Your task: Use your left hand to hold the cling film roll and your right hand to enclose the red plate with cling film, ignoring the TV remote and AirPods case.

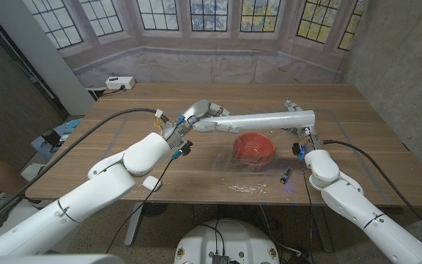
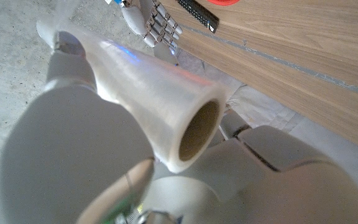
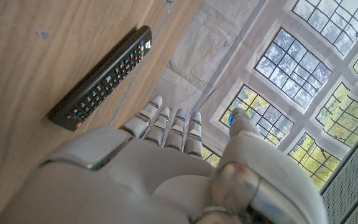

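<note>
Roll (image 1: 266, 120) gripped in my left hand (image 1: 196, 117), held level above the table (image 1: 357, 110), pointing toward my right side. Smooth glossy film over a brown cardboard core, open end plain in the left wrist view. Plate (image 1: 253, 149) sits mid-table under the roll: red, round, blurred under shiny film. My right hand (image 1: 299, 133) is by the roll's far end; fingers straight, together, nothing visibly held. Remote (image 3: 101, 78), black, slim, many small buttons, lies on the wood grain just beside it.
</note>
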